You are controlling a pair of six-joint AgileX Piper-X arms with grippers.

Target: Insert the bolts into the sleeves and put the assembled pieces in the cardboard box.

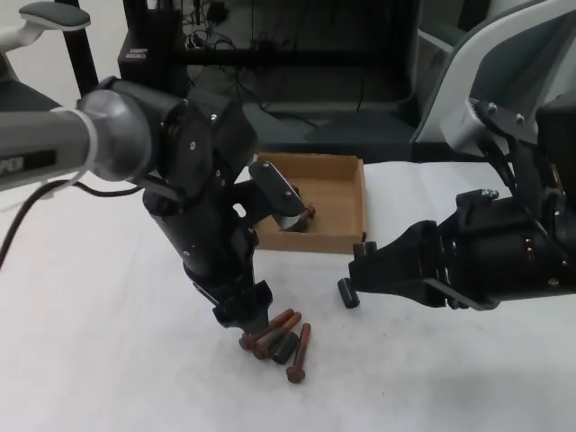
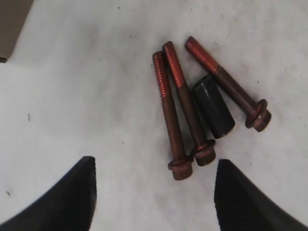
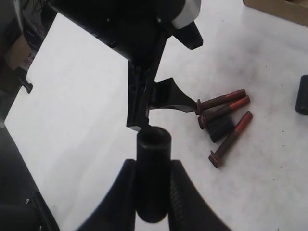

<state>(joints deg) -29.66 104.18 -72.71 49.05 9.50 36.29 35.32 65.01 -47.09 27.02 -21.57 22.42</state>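
Three bolts (image 2: 189, 111) and a loose sleeve (image 2: 214, 108) are recorded at lower centre of the high view, just under the left gripper (image 2: 155, 166), which is spread wide. A second sleeve (image 3: 153, 144) is clamped in the right gripper (image 3: 152, 168).

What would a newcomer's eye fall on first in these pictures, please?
Most striking is the cluster of three reddish bolts with a black sleeve lying among them on the white bench, right below the open left gripper. Next comes the right gripper, shut on a second sleeve, with the cardboard box farther back on the bench.
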